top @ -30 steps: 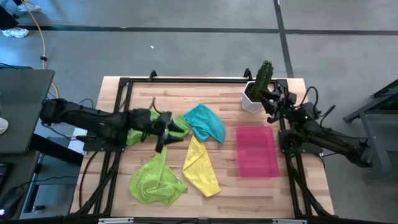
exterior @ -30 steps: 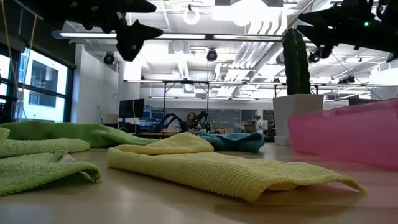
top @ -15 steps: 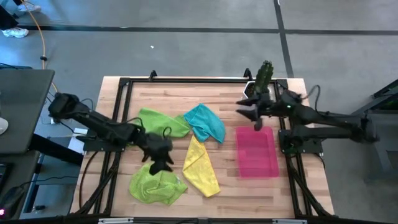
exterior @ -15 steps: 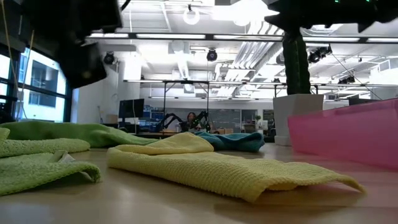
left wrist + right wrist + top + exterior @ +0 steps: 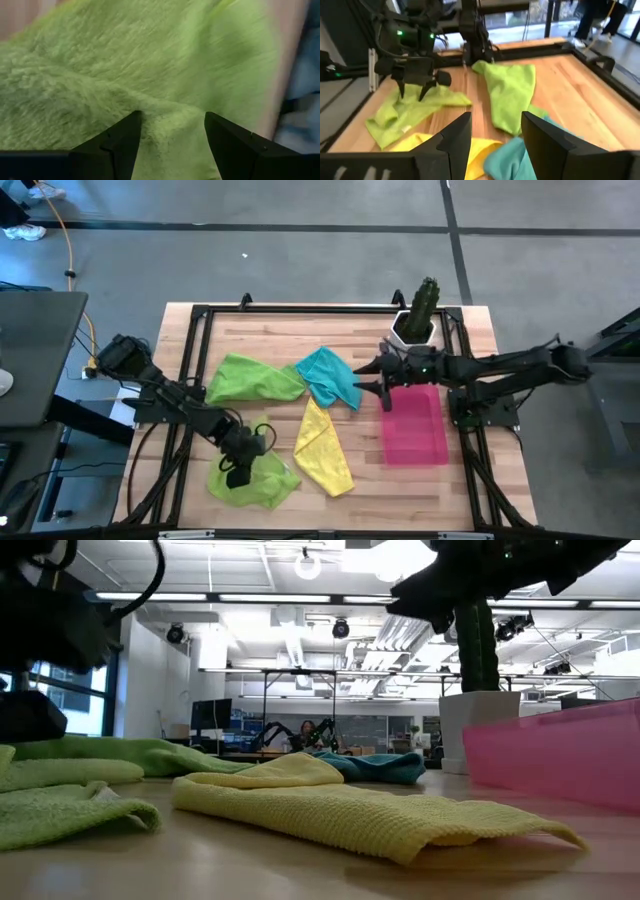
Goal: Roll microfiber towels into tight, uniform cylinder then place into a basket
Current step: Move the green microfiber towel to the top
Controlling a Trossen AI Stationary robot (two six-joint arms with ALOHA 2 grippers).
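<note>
Several microfiber towels lie flat and unrolled on the wooden table: a lime green one (image 5: 252, 480) at the near left, a second lime green one (image 5: 250, 378) behind it, a teal one (image 5: 330, 377) and a yellow one (image 5: 322, 448) in the middle. The pink basket (image 5: 412, 425) stands to the right of them. My left gripper (image 5: 237, 474) is open and points steeply down at the near lime towel (image 5: 150, 75), its fingertips right at the pile. My right gripper (image 5: 377, 380) hangs open and nearly level between the teal towel and the basket's far left corner, holding nothing. My left gripper stands open over the middle of the near lime towel (image 5: 407, 107), coming from above. Its fingertips (image 5: 134, 119) are right at the cloth. Whether they touch it I cannot tell.
A white pot with a green cactus (image 5: 416, 320) stands at the far right, just behind the basket. A black frame (image 5: 300, 308) runs around the table's edges. Bare wood shows along the far side and near the front right corner.
My left gripper has swung from over the far lime towel toward the table's near edge, dropped and tipped downward onto the near lime towel. My right gripper has travelled from beside the cactus toward the table's left, past the basket's far corner. The towels lie as before.
</note>
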